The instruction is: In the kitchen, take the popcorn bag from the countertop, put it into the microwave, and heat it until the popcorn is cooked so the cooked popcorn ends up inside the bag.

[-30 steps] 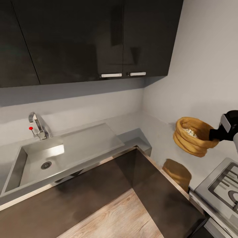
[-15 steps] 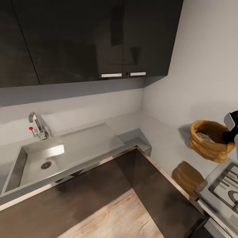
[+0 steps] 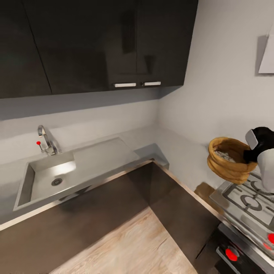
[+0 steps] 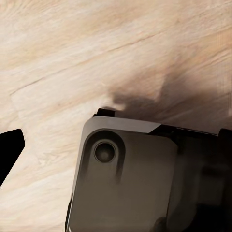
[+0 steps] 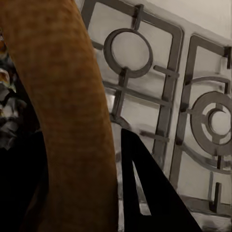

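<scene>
Light grey countertop slab point(image 3: 182, 152) turns the corner past a steel sink point(image 3: 49, 179); the right gripper point(image 3: 254, 151) clenches the tan wrinkled popcorn bag's point(image 3: 230, 161) rim above the grated steel hob point(image 3: 247, 198); left pincer state unclear.

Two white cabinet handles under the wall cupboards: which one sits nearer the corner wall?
The shorter handle, on the cupboard door nearer the corner; the longer handle sits on the sink side of it.

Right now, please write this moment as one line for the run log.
phase: carrying | right gripper: shut on popcorn bag rim | bag: lifted, over stove edge | popcorn: inside bag | left gripper: over wood floor
</scene>
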### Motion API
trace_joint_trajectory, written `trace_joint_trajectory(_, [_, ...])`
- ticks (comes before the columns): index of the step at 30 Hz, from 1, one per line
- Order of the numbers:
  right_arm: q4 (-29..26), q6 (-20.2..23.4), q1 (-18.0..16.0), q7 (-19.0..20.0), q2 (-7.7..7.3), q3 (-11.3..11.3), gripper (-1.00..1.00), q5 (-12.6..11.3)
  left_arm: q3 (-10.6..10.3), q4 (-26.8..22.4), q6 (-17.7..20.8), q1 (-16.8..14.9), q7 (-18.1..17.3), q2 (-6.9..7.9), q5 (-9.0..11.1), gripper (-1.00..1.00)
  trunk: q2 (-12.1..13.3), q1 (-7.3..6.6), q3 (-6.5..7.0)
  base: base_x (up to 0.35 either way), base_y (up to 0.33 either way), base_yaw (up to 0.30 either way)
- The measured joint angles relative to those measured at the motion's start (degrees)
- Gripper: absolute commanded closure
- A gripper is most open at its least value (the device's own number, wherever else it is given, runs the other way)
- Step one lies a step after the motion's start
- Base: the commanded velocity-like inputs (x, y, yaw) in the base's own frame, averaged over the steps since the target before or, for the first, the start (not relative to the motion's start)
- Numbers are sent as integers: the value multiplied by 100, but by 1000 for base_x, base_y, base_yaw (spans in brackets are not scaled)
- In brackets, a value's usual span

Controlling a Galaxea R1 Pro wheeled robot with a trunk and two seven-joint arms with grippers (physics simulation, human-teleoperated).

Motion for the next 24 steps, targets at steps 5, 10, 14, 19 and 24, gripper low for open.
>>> trace_joint_trajectory(5, [-8,10,-1,-404,475,-704,100,45,7,1,0,4,0,0,0,-100,1,0,-13,-341,131,-277])
trace_joint_trajectory(10, [-11,10,-17,-1083,714,-1564,100,55,6,1,0,5,0,0,0,-100,0,-1,-27,-341,137,-278])
trace_joint_trajectory(14, [-2,-256,-11,-1649,896,-2115,100,57,-1,0,1,7,0,0,1,-100,0,0,-38,-341,137,-278])
trace_joint_trajectory(19, [12,-442,-19,-1988,1036,-2365,100,41,-1,-1,1,7,0,0,-3,-100,-1,-3,-46,-115,38,-143])
trace_joint_trajectory(24, [29,-456,-24,-1972,1110,-2356,100,63,-7,0,-2,7,0,1,-7,-100,-3,-1,-46,-167,0,-2])
